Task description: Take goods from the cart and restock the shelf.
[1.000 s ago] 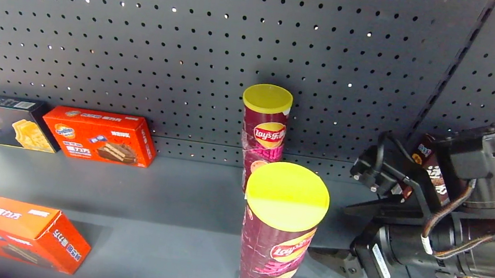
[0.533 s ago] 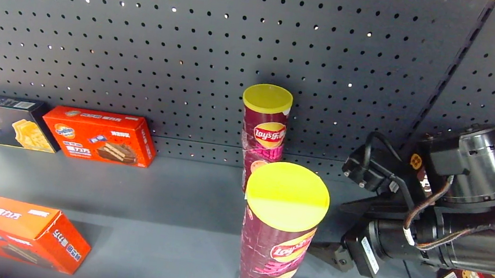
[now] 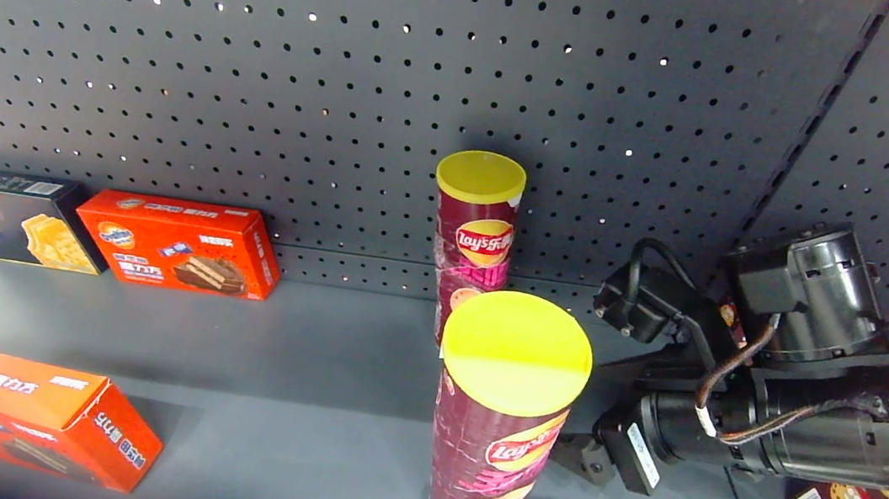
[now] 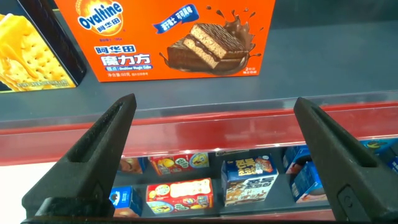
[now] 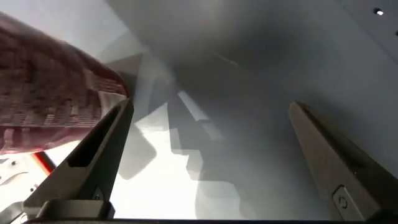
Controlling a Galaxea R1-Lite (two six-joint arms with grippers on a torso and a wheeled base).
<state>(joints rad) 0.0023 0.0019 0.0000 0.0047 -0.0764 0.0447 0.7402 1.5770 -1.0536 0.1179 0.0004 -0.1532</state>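
Two cans (image 3: 506,427) (image 3: 475,228), two orange boxes (image 3: 182,243) (image 3: 26,410), black box (image 3: 16,218)

the right arm (image 3: 779,426) is a black cylinder topped by a silvery-grey motor housing (image 3: 826,284). a dark cable (image 3: 736,360) with a white band loops along it, beside a white label (image 3: 637,453). the fingers (image 4: 93,168) are matte black wedges.

Head view down over shelf (image 3: 296,350), right wrist close beside can (image 5: 43,93)

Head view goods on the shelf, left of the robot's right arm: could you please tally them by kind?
Chip cans: 2
Orange boxes: 2
Black box: 1
Total: 5
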